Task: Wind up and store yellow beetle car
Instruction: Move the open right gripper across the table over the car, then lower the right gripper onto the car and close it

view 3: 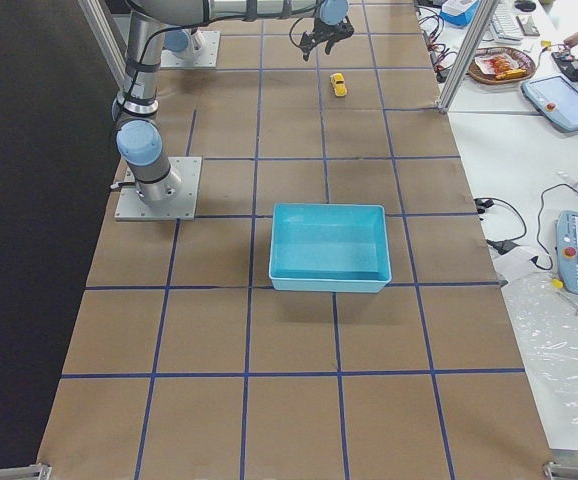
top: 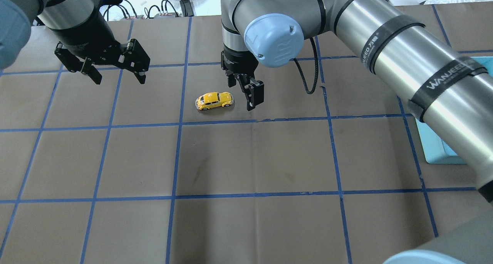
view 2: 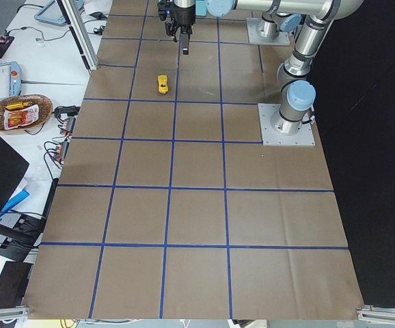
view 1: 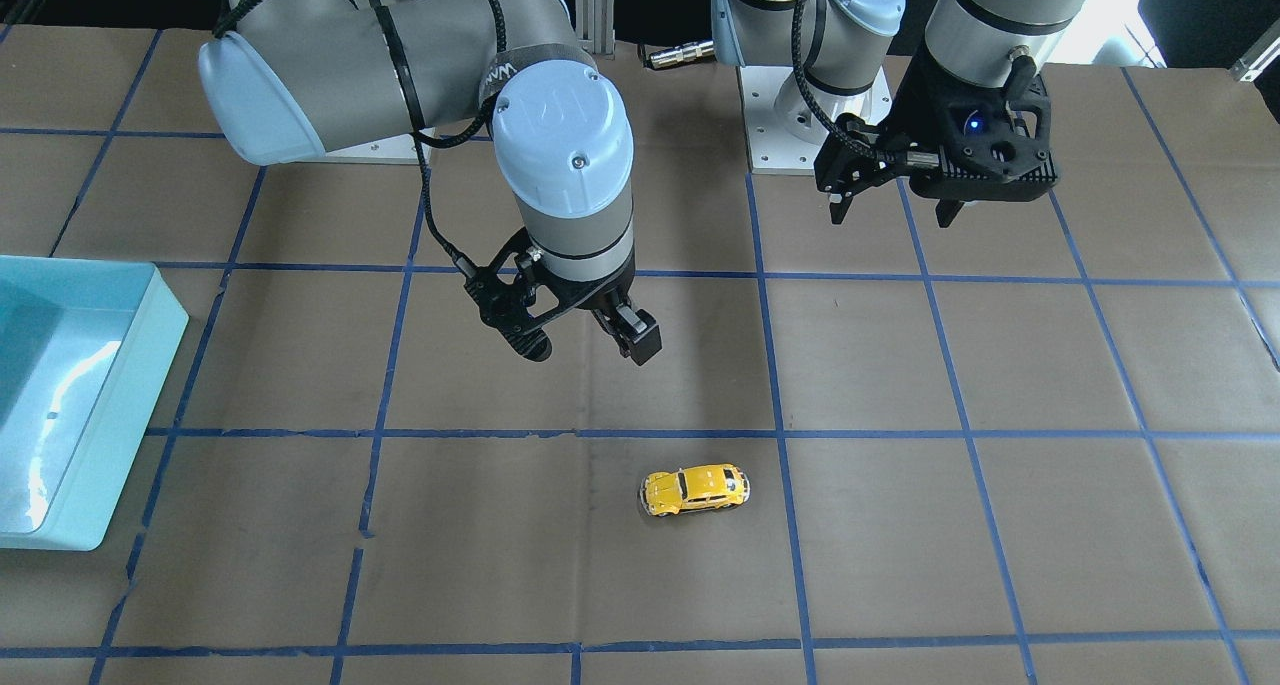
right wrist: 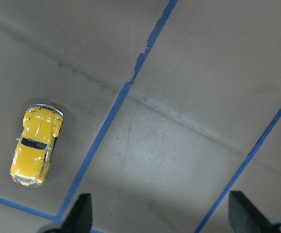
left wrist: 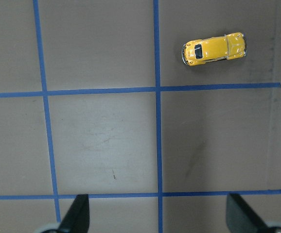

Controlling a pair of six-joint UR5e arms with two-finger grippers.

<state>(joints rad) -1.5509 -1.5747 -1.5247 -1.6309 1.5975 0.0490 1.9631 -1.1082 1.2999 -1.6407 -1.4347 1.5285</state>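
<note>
In the front-facing view we see the small glossy yellow beetle toy car [view 1: 695,490] standing on its wheels just below frame centre on the brown paper-covered table [view 1: 1000,565]. It is below and slightly right of the black two-finger right gripper [view 1: 585,343], which hangs above the table with its jaws spread wide and empty. The black left gripper [view 1: 892,215] hangs at upper right, equally wide and well apart from the car, and a light blue rectangular plastic tray [view 1: 160,310] sits at the left edge. From overhead we find the car [top: 214,100] left of centre in the upper half, with the right gripper [top: 243,92] just beside it on the right and the left gripper [top: 119,78] at upper left. In the exterior left view the car [view 2: 162,83] is a small yellow spot near the top, below the right gripper [view 2: 182,46]. In the exterior right view the car [view 3: 338,84] lies at top centre, well apart from the tray [view 3: 329,284] mid-frame. The left wrist camera puts the car [left wrist: 214,48] at upper right, far from the fingertips [left wrist: 77,216] in the bottom corners. The right wrist camera shows the car [right wrist: 36,145] near the left edge, above one fingertip [right wrist: 81,213]. There we see its rounded body, dark window and chrome bumper.
</note>
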